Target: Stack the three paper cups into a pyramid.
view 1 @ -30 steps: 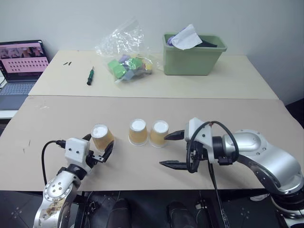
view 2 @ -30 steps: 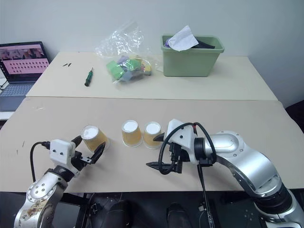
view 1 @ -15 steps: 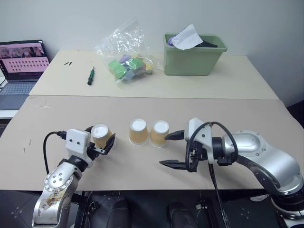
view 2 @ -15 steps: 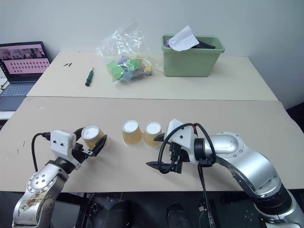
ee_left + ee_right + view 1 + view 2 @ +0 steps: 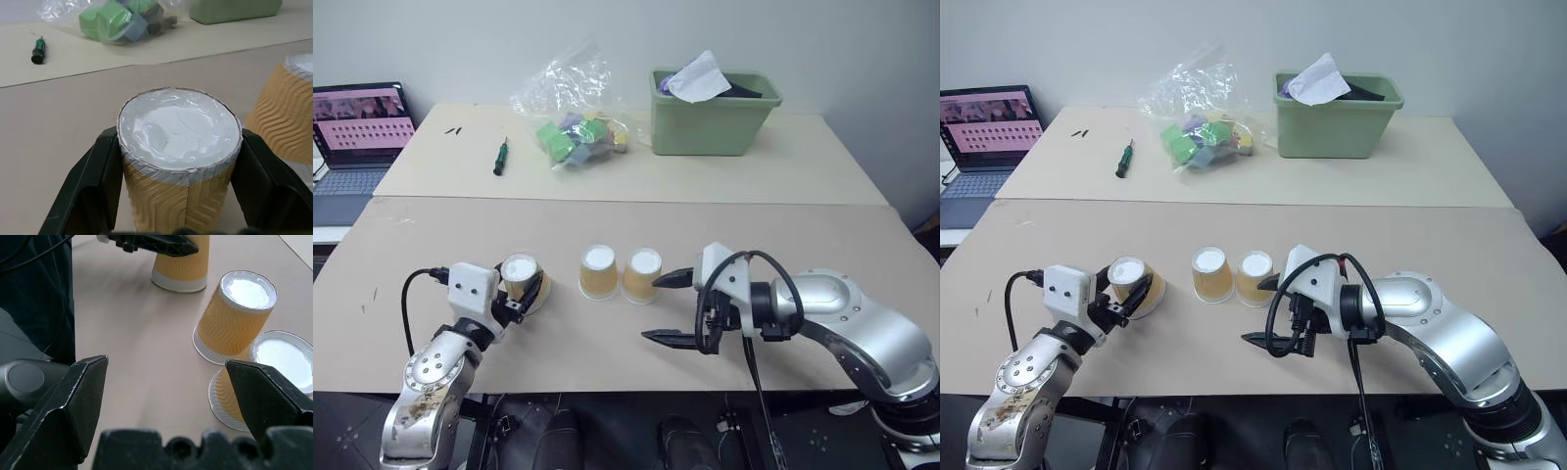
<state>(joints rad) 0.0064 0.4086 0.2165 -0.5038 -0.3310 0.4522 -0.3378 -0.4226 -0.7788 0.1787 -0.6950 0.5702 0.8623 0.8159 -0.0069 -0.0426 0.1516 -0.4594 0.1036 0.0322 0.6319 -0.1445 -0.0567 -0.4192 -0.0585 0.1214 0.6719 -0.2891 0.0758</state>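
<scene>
Left gripper point(image 5: 178, 147) of mine is closed on one paper cup point(image 5: 179, 161); right gripper point(image 5: 668, 308) stands open beside two cups point(image 5: 620, 274).

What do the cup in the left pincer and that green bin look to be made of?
The cup: likely paper, with a matte tan sleeve embossed in wavy ridges and a white base. The green bin: probably plastic, smooth and evenly coloured with a moulded rim.
</scene>
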